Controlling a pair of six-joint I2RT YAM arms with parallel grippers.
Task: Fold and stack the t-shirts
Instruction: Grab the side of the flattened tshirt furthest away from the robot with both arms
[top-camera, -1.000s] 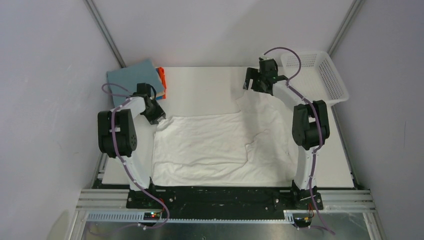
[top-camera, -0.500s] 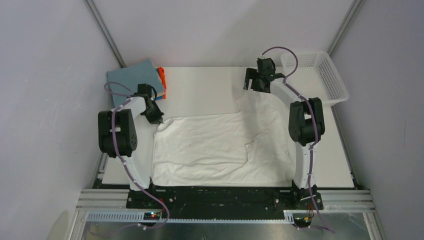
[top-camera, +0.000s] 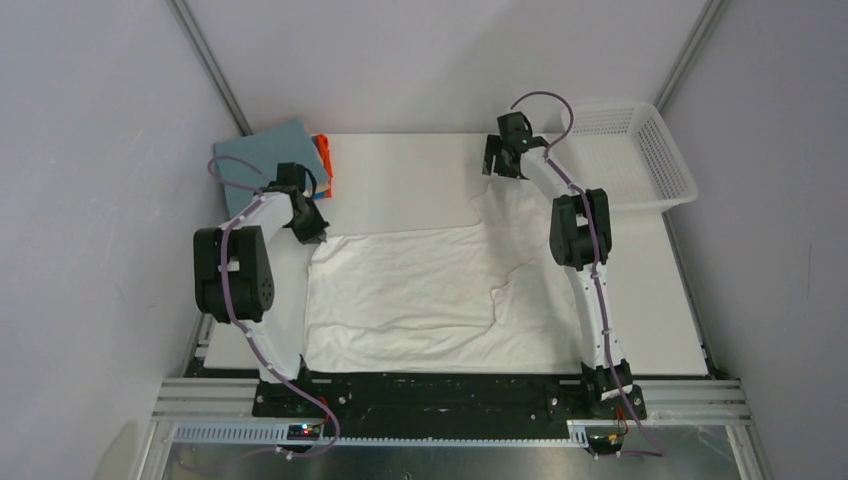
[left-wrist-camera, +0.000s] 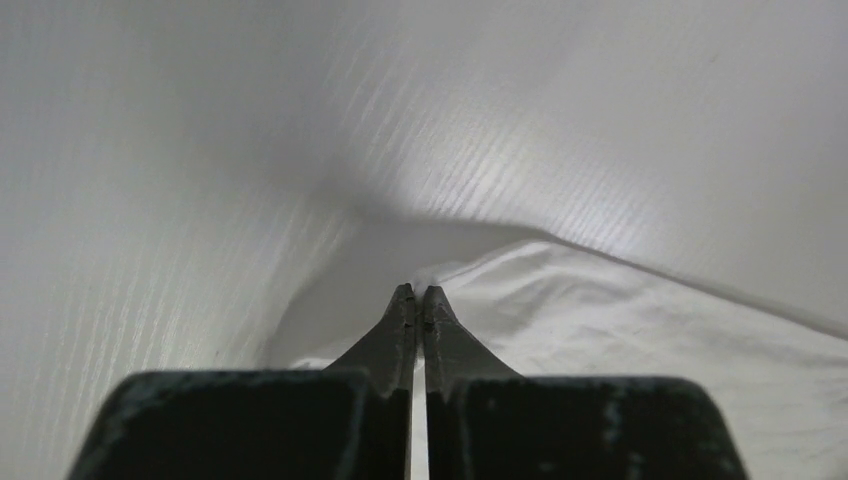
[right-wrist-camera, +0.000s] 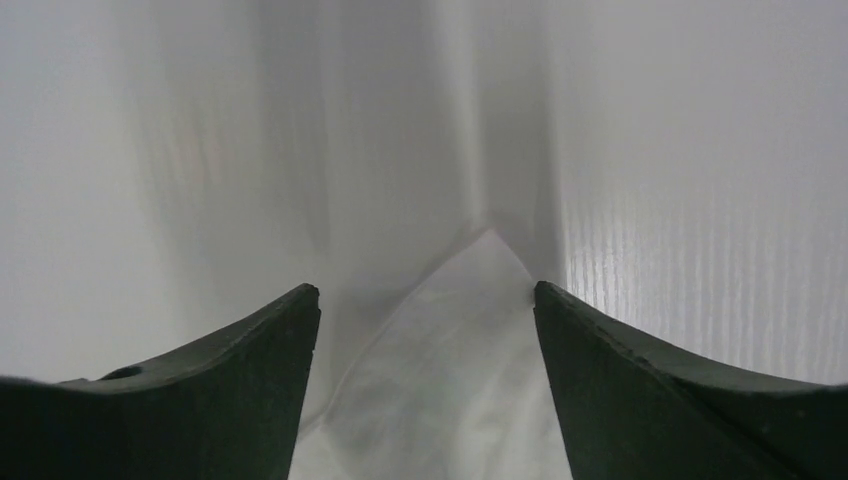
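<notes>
Pinching noted: left gripper (top-camera: 313, 232) has its jaws pressed together on the far-left corner of the white shirt (top-camera: 420, 290), and the cloth peaks up into the tips. Right gripper (top-camera: 497, 165) has its jaws wide apart, with the shirt's far-right corner point lying between them, ungripped. White shirt is spread mid-table (top-camera: 400, 170), right side rumpled. Folded stack at the far-left table corner: blue-grey shirt (top-camera: 265, 152) on top, orange shirt (top-camera: 322, 150) edge beneath. Basket (top-camera: 660, 165) sits far right.

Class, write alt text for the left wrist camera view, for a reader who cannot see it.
The left gripper, jaws closed, appears to pinch a corner of the white t-shirt, which spreads away to the picture's right over a pale, ribbed table.
</notes>
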